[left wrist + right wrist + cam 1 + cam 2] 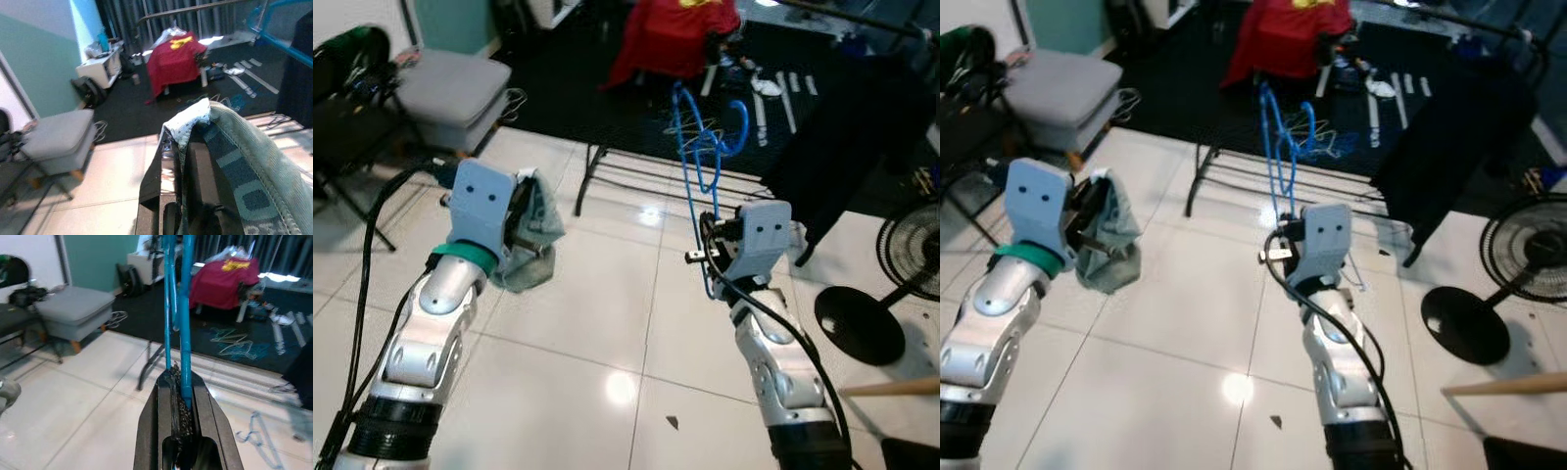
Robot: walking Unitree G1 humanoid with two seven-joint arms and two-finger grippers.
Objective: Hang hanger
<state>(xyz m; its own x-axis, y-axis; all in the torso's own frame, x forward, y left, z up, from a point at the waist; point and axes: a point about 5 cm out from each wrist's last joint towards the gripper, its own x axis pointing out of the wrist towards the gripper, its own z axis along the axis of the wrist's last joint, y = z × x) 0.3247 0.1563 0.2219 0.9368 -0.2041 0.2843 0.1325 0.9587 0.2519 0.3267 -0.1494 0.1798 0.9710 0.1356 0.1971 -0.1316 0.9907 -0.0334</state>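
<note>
Writing: the grey-green cloth (254,171) carries dark teal lettering, too blurred to read; the red shirt (680,34) draped at the back bears a yellow print, also illegible.

Right arm: raised, forearm angled forward over the white tile floor (607,323). Right claw (182,382) pinched on the blue hanger (703,147), one wire strand caught between the black fingers (154,416), the other running past outside them. The hanger stands upright above the claw, hook end up, in front of the black low rack (636,181).

Left arm: raised likewise, well apart from the right. Left claw (183,156) pressed on the cloth, which drapes over the fingers, probably a folded garment.
</note>
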